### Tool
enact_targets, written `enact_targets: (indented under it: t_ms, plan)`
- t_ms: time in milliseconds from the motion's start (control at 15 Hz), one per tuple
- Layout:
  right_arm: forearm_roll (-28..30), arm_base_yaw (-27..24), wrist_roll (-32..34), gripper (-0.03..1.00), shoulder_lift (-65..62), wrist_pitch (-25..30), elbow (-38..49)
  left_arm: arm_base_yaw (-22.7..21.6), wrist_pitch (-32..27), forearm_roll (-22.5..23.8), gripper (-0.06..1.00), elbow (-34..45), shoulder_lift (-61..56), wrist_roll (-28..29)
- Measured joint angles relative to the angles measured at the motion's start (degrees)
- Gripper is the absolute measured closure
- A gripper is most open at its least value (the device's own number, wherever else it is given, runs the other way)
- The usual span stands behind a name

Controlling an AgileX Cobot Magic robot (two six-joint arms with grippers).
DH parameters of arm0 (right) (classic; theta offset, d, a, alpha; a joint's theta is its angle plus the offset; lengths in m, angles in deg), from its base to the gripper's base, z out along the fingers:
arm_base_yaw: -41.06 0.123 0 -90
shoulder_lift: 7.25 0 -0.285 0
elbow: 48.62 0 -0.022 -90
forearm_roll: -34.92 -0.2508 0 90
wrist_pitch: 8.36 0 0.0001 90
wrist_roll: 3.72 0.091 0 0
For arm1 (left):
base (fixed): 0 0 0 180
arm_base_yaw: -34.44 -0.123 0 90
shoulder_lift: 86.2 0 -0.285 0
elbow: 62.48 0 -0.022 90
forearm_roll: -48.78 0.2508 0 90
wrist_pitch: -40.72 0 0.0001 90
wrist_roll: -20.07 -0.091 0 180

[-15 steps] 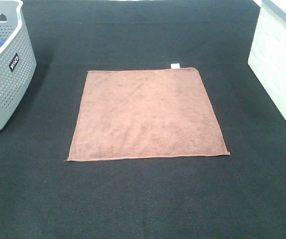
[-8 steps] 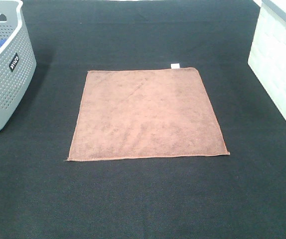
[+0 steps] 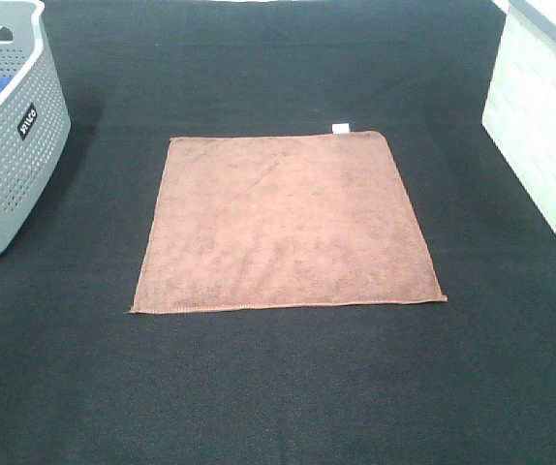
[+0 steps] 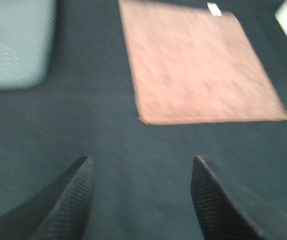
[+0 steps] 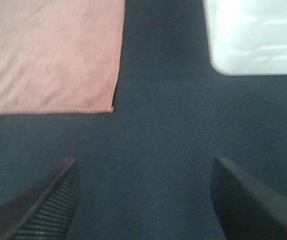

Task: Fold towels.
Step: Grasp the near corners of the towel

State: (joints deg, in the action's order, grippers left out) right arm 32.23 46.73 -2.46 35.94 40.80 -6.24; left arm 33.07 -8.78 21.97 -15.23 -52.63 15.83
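Note:
A square reddish-brown towel [image 3: 283, 223] lies flat and unfolded in the middle of the black table, with a small white tag [image 3: 340, 128] on its far edge. It also shows in the left wrist view [image 4: 193, 70] and in the right wrist view [image 5: 48, 55]. Neither arm shows in the exterior high view. My left gripper [image 4: 141, 170] is open and empty over bare table, short of the towel's near left corner. My right gripper [image 5: 143, 172] is open and empty over bare table, short of the towel's near right corner.
A grey perforated basket [image 3: 7, 145] with something blue inside stands at the left edge; it also shows in the left wrist view [image 4: 13, 45]. A white basket [image 3: 544, 126] stands at the right edge; it also shows in the right wrist view [image 5: 256, 35]. The table cover is black [image 3: 278, 387].

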Motion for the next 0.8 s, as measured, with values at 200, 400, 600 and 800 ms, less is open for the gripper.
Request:
enact_targets:
  t_ms: [200,400,600,800]
  plan:
    - [-2.7,0.2,-2.2,0.27,12.4,-1.1,-1.9,0.0,2.6,-9.5,0.38,0.0,15.3,-5.4]
    - [-6.5,0.2,-3.0,0.27,21.5,-1.4,-4.7,0.0,5.8,-15.7,0.38,0.0,24.9,-11.9]
    - [-11.7,0.2,-4.8,0.27,33.8,-5.2,-7.3,0.0,10.0,-28.2,0.38,0.0,40.4,-25.0]
    - [-20.8,0.2,-13.3,0.27,44.5,-7.7,-10.3,0.0,11.0,-42.9,0.36,0.0,55.5,-40.3]
